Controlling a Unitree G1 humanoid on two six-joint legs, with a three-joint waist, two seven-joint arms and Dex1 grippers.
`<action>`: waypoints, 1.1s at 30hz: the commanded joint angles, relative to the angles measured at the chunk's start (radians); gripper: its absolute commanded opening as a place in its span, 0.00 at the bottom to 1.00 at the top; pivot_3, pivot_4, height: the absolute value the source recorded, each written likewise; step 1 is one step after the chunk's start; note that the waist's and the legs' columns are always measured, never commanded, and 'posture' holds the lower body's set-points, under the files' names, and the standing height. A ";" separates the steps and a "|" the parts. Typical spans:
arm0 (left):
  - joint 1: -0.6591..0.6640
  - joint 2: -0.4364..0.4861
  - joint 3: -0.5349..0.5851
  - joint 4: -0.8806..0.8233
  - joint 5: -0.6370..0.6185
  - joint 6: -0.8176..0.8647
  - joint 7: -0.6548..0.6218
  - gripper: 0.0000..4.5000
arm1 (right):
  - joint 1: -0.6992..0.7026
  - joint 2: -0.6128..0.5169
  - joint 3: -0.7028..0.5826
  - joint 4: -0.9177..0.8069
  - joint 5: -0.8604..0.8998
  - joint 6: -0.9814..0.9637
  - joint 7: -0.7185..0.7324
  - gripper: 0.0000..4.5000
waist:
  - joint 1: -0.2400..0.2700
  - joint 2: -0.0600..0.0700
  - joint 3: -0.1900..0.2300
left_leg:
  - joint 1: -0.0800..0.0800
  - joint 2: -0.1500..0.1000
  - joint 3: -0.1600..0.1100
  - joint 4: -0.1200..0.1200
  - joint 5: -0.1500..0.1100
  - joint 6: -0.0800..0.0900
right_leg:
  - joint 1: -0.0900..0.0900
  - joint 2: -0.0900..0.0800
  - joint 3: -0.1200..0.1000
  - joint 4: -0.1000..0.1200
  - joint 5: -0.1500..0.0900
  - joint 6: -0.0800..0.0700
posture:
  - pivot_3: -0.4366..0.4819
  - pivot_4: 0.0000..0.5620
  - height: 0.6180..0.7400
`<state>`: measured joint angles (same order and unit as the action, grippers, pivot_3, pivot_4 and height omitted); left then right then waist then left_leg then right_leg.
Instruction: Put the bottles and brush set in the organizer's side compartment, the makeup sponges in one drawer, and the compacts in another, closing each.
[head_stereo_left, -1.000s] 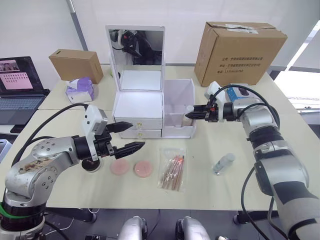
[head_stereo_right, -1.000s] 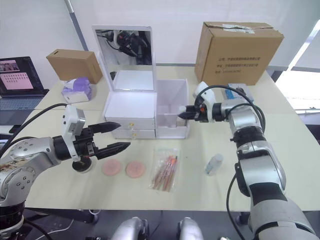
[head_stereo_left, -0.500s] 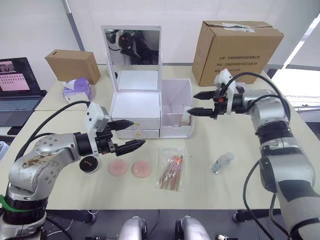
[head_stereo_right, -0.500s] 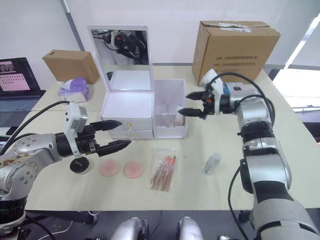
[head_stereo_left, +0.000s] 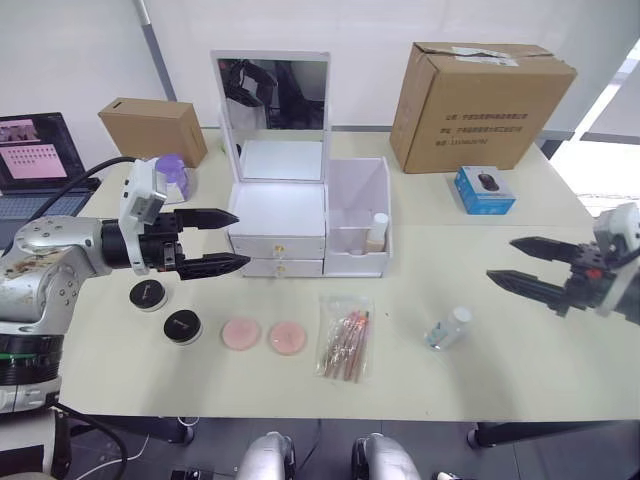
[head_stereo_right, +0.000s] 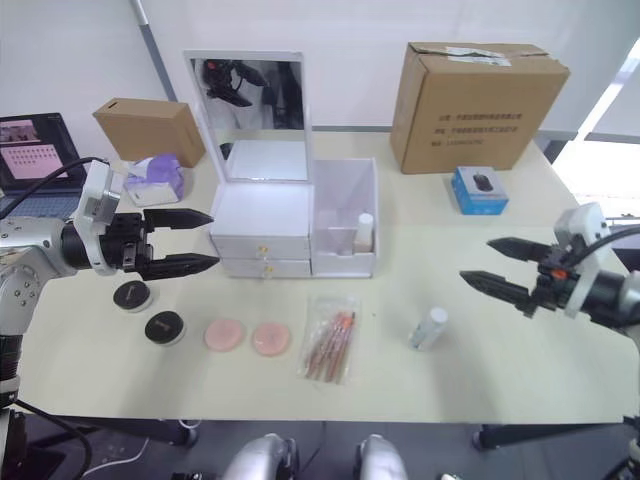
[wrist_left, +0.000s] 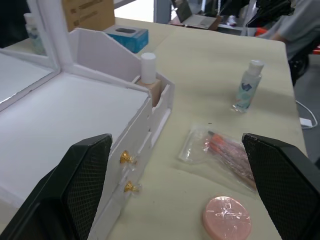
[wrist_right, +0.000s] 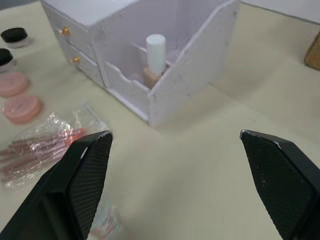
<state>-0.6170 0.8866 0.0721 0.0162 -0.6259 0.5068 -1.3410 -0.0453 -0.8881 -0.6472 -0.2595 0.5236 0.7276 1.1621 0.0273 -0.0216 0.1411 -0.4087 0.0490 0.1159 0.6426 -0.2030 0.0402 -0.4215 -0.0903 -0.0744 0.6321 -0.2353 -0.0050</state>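
Observation:
The white organizer (head_stereo_left: 277, 215) with its mirror up has both drawers shut. In its side compartment (head_stereo_left: 357, 200) a small white-capped bottle (head_stereo_left: 377, 232) stands upright. A clear bottle (head_stereo_left: 447, 327) stands on the table to the right of the bagged brush set (head_stereo_left: 345, 337). Two pink makeup sponges (head_stereo_left: 240, 332) lie in front of the drawers, with two black compacts (head_stereo_left: 148, 294) to their left. My left gripper (head_stereo_left: 242, 238) is open and empty, hovering just left of the drawers. At the far right my right gripper (head_stereo_left: 500, 258) is open and empty, beyond the clear bottle.
A large cardboard box (head_stereo_left: 480, 92) and a small blue box (head_stereo_left: 484, 189) stand at the back right. At the back left are a small cardboard box (head_stereo_left: 152, 130), a purple tissue pack (head_stereo_left: 172, 170) and a laptop (head_stereo_left: 35, 165).
My right gripper opened, left the small bottle in the side compartment and drew far back to the right. My left gripper moved back and left, up beside the drawers.

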 joint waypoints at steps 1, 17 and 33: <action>-0.085 -0.030 -0.058 0.015 0.010 -0.058 -0.124 1.00 | 0.170 0.032 -0.222 -0.114 0.023 -0.029 0.004 0.98 | 0.006 0.000 0.000 | 0.000 0.000 0.000 0.000 0.000 0.000 | 0.000 0.001 0.000 -0.001 0.000 0.000 | 0.48 0.27 0.92; -0.249 -0.115 -0.168 0.148 0.079 -0.075 -0.273 1.00 | 0.450 0.055 -0.399 -0.399 0.276 0.111 -0.128 0.98 | -0.017 -0.001 0.000 | 0.002 0.001 -0.003 0.000 -0.001 0.001 | 0.000 0.008 0.008 -0.002 0.001 0.001 | 0.48 0.27 0.92; 0.003 -0.077 -0.053 -0.133 0.023 0.040 -0.095 1.00 | 0.120 -0.055 0.209 -0.298 0.150 0.013 -0.261 0.98 | -0.002 -0.002 0.001 | -0.002 -0.001 -0.004 0.001 -0.001 0.001 | 0.000 0.008 0.009 -0.003 0.001 0.001 | 0.48 0.27 0.92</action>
<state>-0.6110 0.7971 -0.0151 -0.0770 -0.5829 0.5446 -1.4533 0.0751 -0.9349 -0.4356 -0.5526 0.6799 0.7697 0.8880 0.0256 -0.0238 0.1419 -0.4101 0.0485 0.1117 0.6439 -0.2038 0.0408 -0.4215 -0.0826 -0.0655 0.6291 -0.2346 -0.0042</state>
